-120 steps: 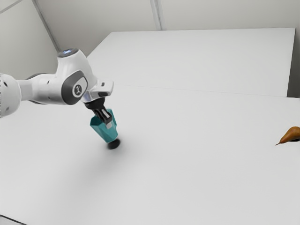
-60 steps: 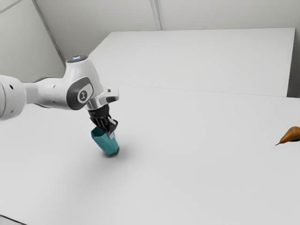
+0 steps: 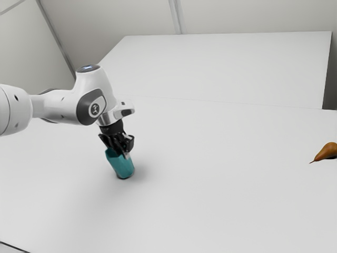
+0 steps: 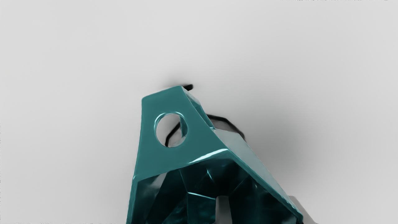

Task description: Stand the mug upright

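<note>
The white table (image 3: 221, 200) spans the scene from near to far. The white arm (image 3: 60, 108) enters from the exterior view's left and extends toward its right, with the hand angled downward. The black gripper (image 3: 121, 152) is positioned at the mouth of the mug, fingers spread part-way: one finger (image 4: 223, 210) sits inside the mouth, the other finger (image 4: 301, 211) lies outside the wall. A gap shows between the inner finger and the rim, so the mug is not clamped. The teal mug (image 3: 122, 166) is located left of centre in the exterior view, directly below the hand, mouth up and leaning toward that view's left; full seating of its base cannot be confirmed. The brown pear (image 3: 328, 151) lies at the exterior view's right edge, well apart from the mug. The mug's handle (image 4: 164, 158) has a round hole.
</note>
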You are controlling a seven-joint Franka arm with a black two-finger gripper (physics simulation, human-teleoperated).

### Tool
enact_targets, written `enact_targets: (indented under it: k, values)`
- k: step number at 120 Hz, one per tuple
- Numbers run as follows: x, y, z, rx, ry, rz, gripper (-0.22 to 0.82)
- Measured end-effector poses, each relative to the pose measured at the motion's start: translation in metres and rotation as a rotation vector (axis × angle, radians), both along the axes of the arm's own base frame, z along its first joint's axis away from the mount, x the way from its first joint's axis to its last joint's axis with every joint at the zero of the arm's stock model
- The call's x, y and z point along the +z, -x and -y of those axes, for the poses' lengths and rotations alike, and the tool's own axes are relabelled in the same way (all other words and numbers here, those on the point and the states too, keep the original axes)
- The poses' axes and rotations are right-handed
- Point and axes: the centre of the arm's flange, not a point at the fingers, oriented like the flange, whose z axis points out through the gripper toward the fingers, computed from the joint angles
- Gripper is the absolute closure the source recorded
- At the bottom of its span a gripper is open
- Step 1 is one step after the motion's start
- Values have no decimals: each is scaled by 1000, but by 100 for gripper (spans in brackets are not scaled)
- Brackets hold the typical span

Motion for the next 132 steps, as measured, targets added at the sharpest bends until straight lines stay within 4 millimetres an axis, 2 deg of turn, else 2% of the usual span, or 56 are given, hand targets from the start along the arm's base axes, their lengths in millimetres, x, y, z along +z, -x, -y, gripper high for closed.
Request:
enact_targets:
  k: [12, 23, 37, 59, 64, 82, 93, 110, 132]
  values:
    - [1, 0, -4, 21, 3, 1, 36]
    - [5, 0, -5, 35, 5, 9, 25]
    - [17, -2, -4, 46, 10, 35, 17]
    - [54, -3, 0, 58, 20, 103, 7]
    - [69, -7, 4, 50, 22, 125, 6]
    - [149, -40, 31, -21, 25, 193, 3]
    - [191, -48, 44, -68, 26, 215, 2]
    - [252, -43, 63, -141, 30, 237, 1]
    - [292, -29, 81, -217, 26, 224, 0]
